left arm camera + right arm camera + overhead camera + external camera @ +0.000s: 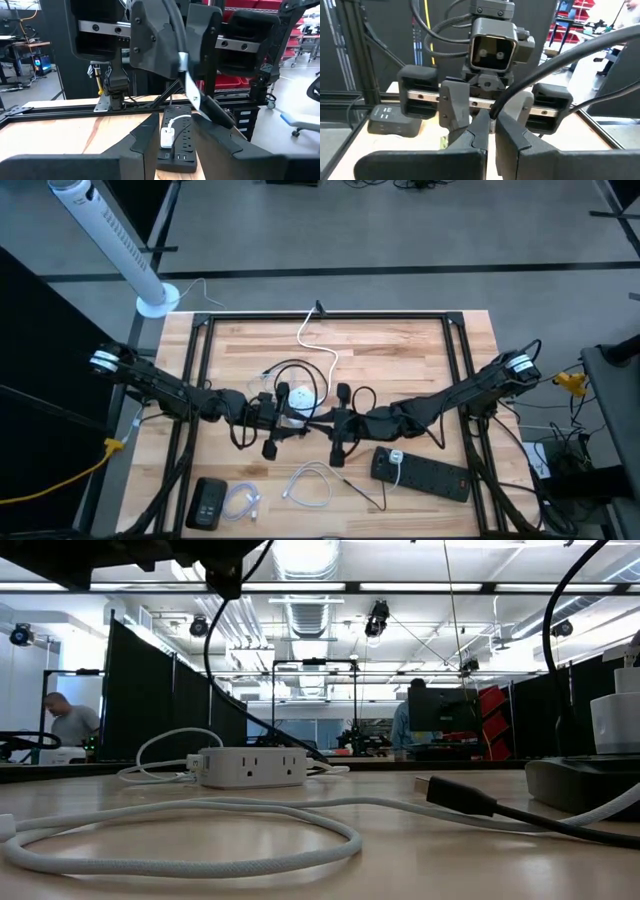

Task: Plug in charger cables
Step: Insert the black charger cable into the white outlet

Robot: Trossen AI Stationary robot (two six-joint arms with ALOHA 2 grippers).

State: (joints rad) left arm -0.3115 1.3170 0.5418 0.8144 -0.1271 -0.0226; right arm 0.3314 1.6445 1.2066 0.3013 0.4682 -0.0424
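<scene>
Black cable (555, 62) between both pincers, arms mid-table.

We find no text, label, brand, number or sign that can be read in any of the four views. The black power strip (176, 141) with the white plug in it carries no marking we can make out, and the white socket cube (250, 767) shows only plain outlets on its face.
</scene>
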